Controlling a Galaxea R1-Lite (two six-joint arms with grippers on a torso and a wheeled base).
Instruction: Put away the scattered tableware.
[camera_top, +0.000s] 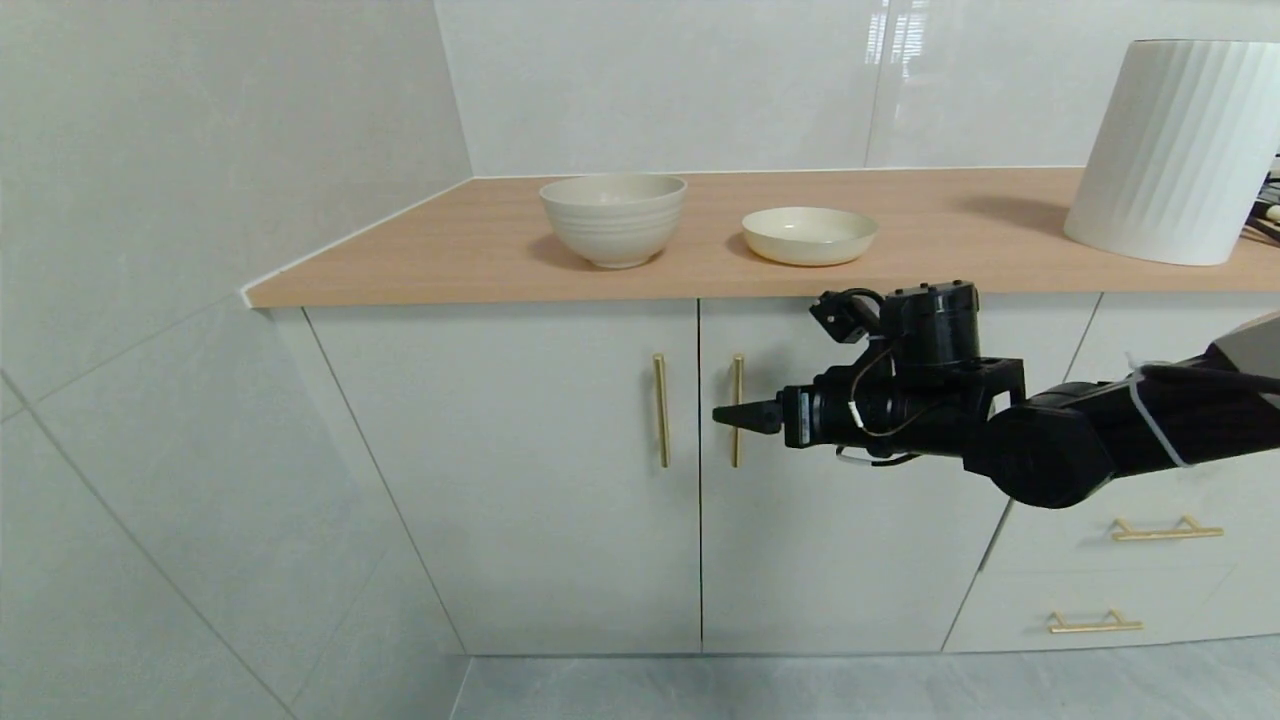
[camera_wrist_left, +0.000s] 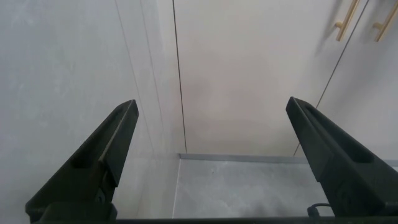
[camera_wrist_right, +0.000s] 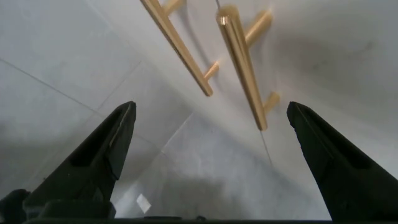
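Note:
A ribbed beige bowl (camera_top: 613, 220) and a shallow cream dish (camera_top: 809, 235) stand side by side on the wooden countertop (camera_top: 450, 250). Below them are two closed white cabinet doors with upright gold handles (camera_top: 660, 410) (camera_top: 737, 410). My right gripper (camera_top: 740, 413) hovers just in front of the right door's handle, below the dish. Its wrist view shows it open (camera_wrist_right: 210, 109), both handles (camera_wrist_right: 239, 68) (camera_wrist_right: 180, 46) lying between the spread fingers with nothing held. My left gripper (camera_wrist_left: 211, 106) is open and empty, low down, facing a cabinet panel and the floor.
A tall white ribbed container (camera_top: 1180, 150) stands at the counter's right end. Two drawers with gold handles (camera_top: 1165, 530) (camera_top: 1095, 623) sit right of the doors. A tiled wall (camera_top: 150, 300) closes off the left side. Grey floor (camera_wrist_left: 249, 186) lies below the cabinet.

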